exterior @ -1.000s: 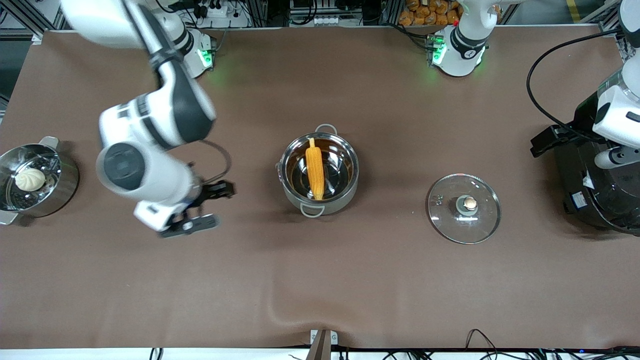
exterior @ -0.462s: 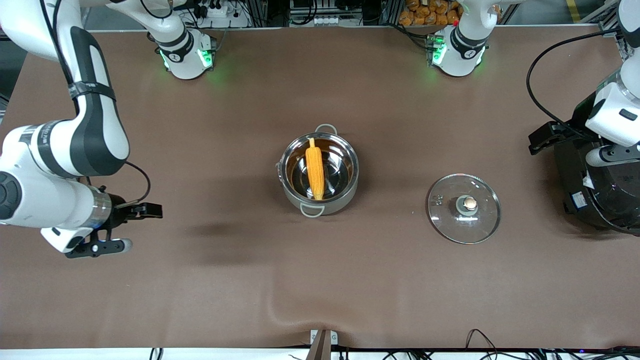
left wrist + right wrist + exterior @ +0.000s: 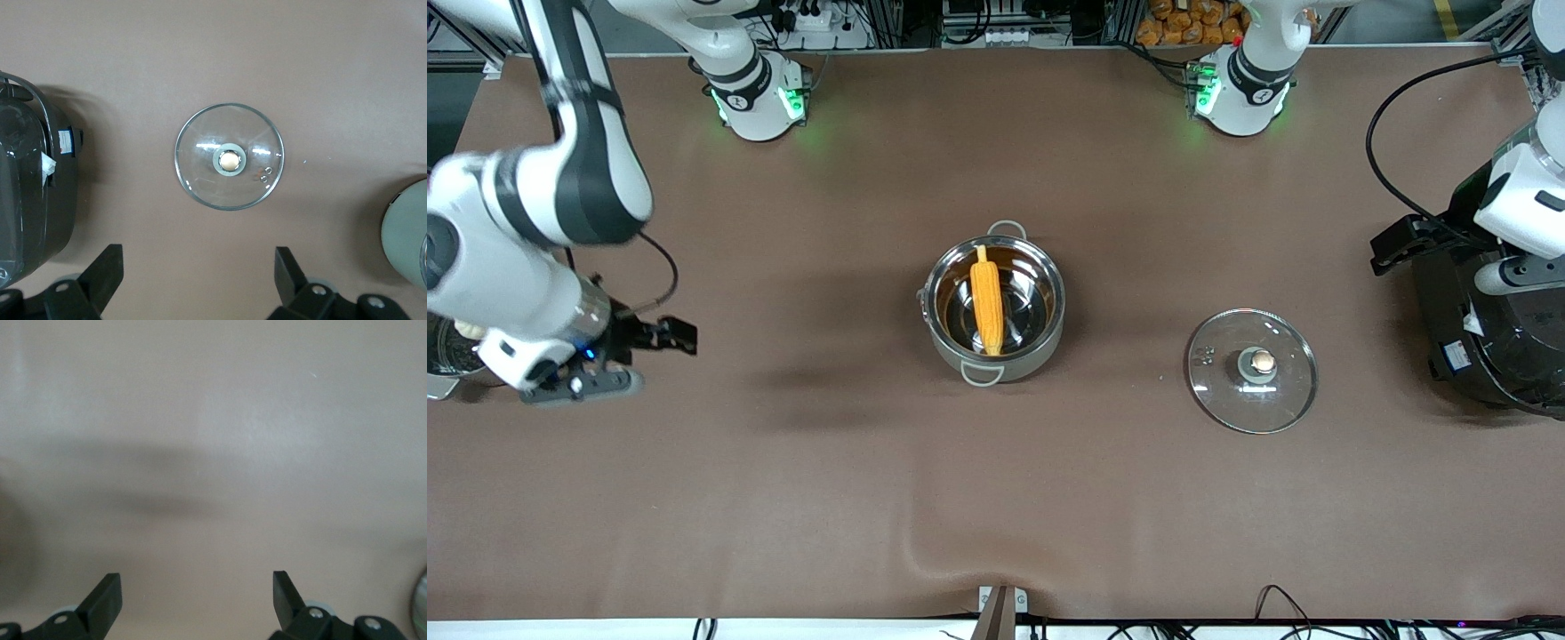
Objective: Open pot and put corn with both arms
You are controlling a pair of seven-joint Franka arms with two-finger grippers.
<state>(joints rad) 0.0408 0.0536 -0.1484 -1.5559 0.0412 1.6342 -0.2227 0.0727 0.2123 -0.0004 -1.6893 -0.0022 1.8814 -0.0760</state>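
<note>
The steel pot stands open in the middle of the table, with the yellow corn lying inside it. Its glass lid lies flat on the table toward the left arm's end and shows in the left wrist view. My right gripper is open and empty over bare table beside the steamer pan; its wrist view shows its open gripper above bare cloth. My left gripper is open and empty by the rice cooker; in its wrist view the open gripper is apart from the lid.
A black rice cooker stands at the left arm's end and shows in the left wrist view. A steamer pan at the right arm's end is mostly hidden under the right arm. A cable loops above the cooker.
My right arm has swung away from the pot to its own end of the table, now over the steamer pan. The left arm, pot, corn and lid have barely moved.
</note>
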